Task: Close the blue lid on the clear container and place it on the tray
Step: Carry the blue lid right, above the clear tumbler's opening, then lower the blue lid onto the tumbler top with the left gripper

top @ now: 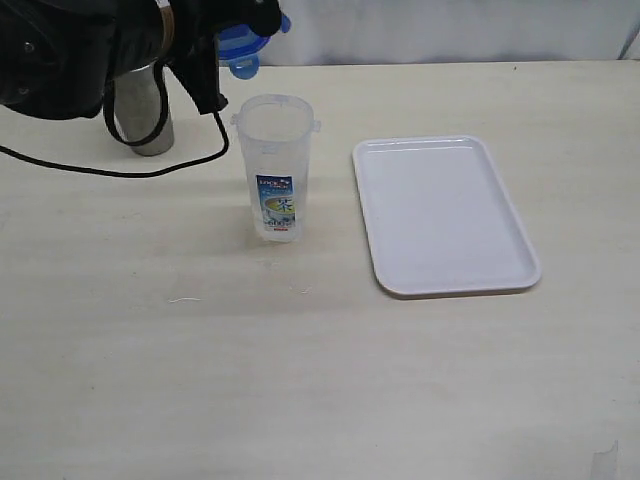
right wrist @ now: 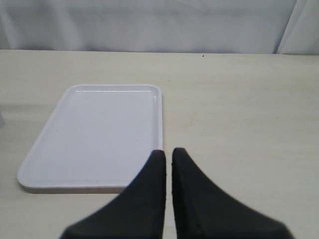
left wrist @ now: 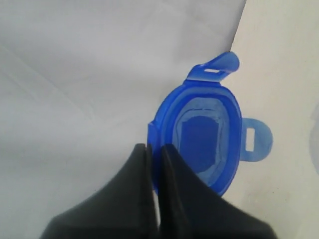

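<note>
blue lid (left wrist: 199, 139) translucent plastic – tray (top: 445, 215) glossy white

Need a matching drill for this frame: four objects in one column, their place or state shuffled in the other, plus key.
1 blue lid
2 clear container
3 tray
4 steel cup

A lies flat, nothing on it
B pinched in left tool
C behind a black cable
D stands upright, uncapped

Pairs: 1-B, 2-D, 3-A, 4-C

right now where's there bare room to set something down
Bare: the whole tray, the table in front of it and the clear container, and the gap between those two. Crowded: far left corner, with the steel cup, black cable and held blue lid.
</note>
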`<state>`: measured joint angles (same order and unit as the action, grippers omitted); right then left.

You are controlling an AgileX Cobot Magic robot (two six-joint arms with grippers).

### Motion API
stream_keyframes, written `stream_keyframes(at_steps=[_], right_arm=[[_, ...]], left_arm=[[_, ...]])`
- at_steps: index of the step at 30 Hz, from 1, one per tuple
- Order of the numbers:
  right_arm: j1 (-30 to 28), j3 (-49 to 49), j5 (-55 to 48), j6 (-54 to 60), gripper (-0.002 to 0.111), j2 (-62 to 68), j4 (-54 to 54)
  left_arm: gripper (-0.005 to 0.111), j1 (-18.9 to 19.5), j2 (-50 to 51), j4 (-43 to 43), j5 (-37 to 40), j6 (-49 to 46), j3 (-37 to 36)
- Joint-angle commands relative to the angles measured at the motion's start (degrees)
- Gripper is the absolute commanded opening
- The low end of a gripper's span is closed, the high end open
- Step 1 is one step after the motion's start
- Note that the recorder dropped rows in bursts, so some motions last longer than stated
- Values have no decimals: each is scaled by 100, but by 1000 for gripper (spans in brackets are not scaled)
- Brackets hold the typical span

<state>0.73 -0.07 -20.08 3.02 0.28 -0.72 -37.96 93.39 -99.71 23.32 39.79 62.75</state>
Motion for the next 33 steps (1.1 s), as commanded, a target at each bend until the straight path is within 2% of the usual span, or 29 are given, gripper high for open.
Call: stream_keyframes(at_steps=[1,7,14,20,23,33], right_arm=[[9,7,23,42,5,-28,-15],[9,7,23,42,5,-28,-15],[9,7,23,42,5,-28,-15],[9,7,23,42,5,-28,-15],[9,7,23,42,5,-28,-15],[9,7,23,42,5,-28,-15]], left_arm=[[0,-6,-7,-23,-288,110,27],[0,-34,-44,48,-287,100,-27],[0,-537,-139,186,63,-79,-200],[0,-812,-139,312,408,-162,-200],[0,-961,-139,616,504,-648,-200],[0,-1004,-139,1350,667,-1312,-210]])
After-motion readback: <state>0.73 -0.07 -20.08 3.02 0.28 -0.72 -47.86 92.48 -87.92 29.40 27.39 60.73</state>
